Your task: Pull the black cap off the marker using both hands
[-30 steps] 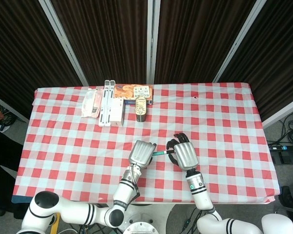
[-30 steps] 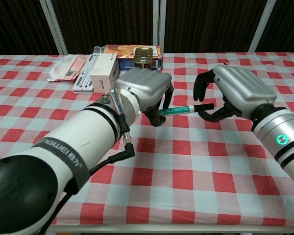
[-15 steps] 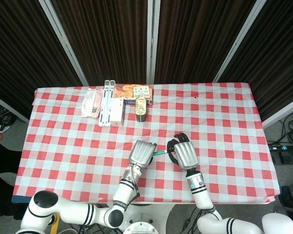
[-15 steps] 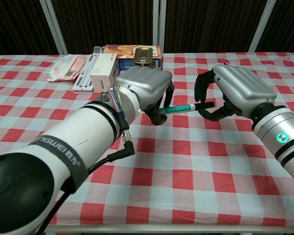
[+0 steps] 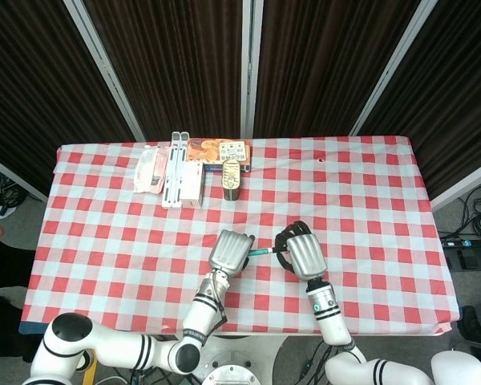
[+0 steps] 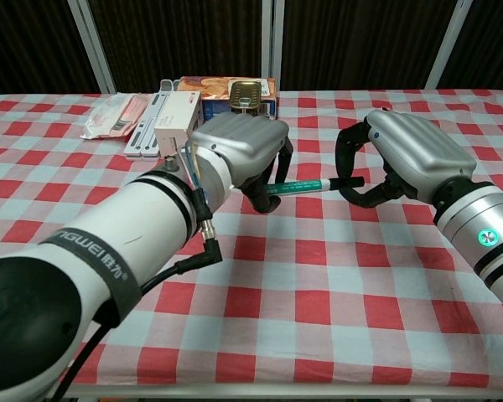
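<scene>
Marker (image 5: 264, 252) first, in the head view: it lies level above the near middle of the checkered desk (image 5: 369, 192), bridging the two hands. The left hand (image 5: 231, 250) is clamped over its left portion, knuckles up. The right hand (image 5: 301, 251) sits just right of it with fingers curled round the marker's right end. At the far left of the desk stand a white box (image 5: 191, 183), a pink packet (image 5: 149, 170), a white strip-like item (image 5: 175, 167), a tin can (image 5: 232, 180) and an orange box (image 5: 218, 150), all well apart from the work.

Chest view gives the detail. The left hand (image 6: 239, 149) grips the teal barrel of the marker (image 6: 300, 187) from above, fingers wrapped under it. The black cap (image 6: 350, 179) is at the right end, and the right hand (image 6: 402, 155) has thumb and fingers hooked about it; whether they press the cap firmly cannot be told, though they appear to touch it. The cap is seated on the barrel, with no gap showing.

Judging from this, the step in hand is securing the two grips before the pull. The next move calls for the right hand to tighten on the cap and draw it straight rightward along the marker's axis while the left draws the barrel leftward; an off-axis pull might slip the cap out of the fingers.
</scene>
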